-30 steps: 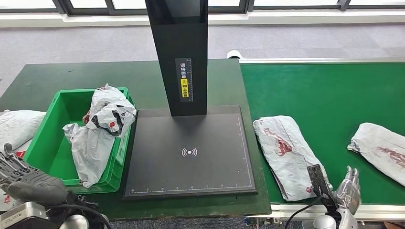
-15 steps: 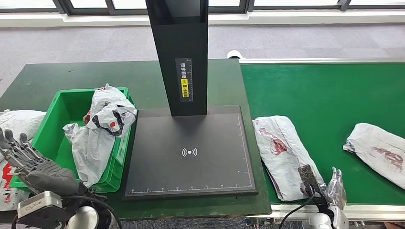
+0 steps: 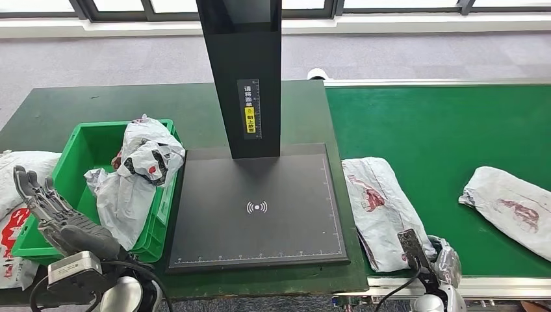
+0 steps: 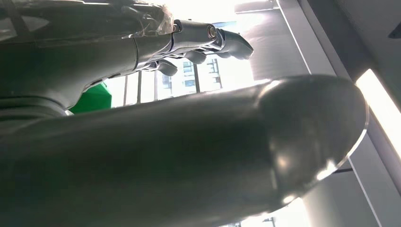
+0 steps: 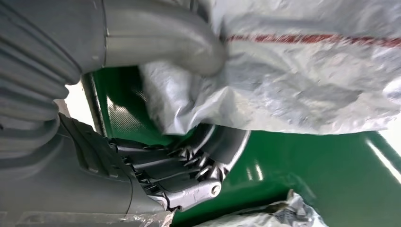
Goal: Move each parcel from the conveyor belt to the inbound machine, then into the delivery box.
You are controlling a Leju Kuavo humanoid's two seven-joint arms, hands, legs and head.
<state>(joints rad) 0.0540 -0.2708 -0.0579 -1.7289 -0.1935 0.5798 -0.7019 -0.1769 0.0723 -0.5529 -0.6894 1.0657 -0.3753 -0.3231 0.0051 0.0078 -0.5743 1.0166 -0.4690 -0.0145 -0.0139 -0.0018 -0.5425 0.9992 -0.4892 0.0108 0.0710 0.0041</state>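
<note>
Grey crumpled plastic mailers with red print (image 3: 13, 195) lie on the dark green table (image 3: 65, 107) at the far left, just beside the green plastic delivery crate (image 3: 78, 169). The robot's left hand (image 3: 55, 218) is raised in front of that crate's near corner, fingers (image 4: 208, 40) extended and apart, holding nothing. Inside the crate sit more crumpled grey parcel bags (image 3: 140, 175), one draped over the crate's right rim.

Next to the crate stands the black flat-bedded inbound machine (image 3: 256, 208), its scan plate bare around a white wireless symbol and its black upright column (image 3: 240, 71) carrying a yellow label.

Right of the machine runs the bright green conveyor belt (image 3: 442, 123). A grey plastic parcel with red markings (image 3: 380, 208) lies on the belt close to the machine's edge. The right hand (image 3: 442, 263) is at this parcel's near end; in the right wrist view the thick grey thumb (image 5: 161, 38) presses on the bag's top while the darker fingers (image 5: 189, 165) curl under its edge, so it appears to be grasping the parcel, though the bag hides much of the contact. A second grey parcel (image 3: 510, 208) lies further right on the belt, well apart from the hand.
</note>
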